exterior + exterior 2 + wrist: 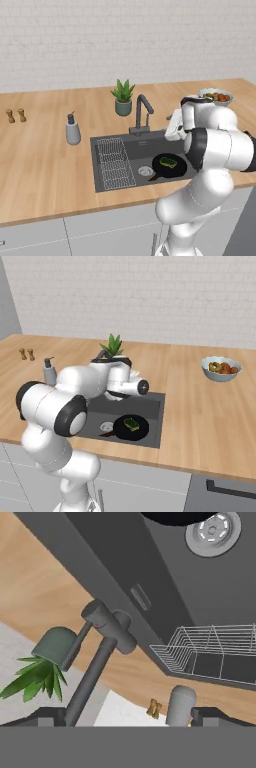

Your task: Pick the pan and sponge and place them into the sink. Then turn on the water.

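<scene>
The pan point(169, 165) lies in the sink point(131, 150) with the sponge point(169, 162) on it, near the drain point(145, 171), while the empty, released hand point(172, 131) hovers beside the faucet point(141, 114).

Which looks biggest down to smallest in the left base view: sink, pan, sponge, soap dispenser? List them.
1. sink
2. pan, lying inside the sink
3. soap dispenser, on the counter left of the sink
4. sponge, resting on the pan

The pan looks wider and the dispenser taller, so their order is a close call.
</scene>
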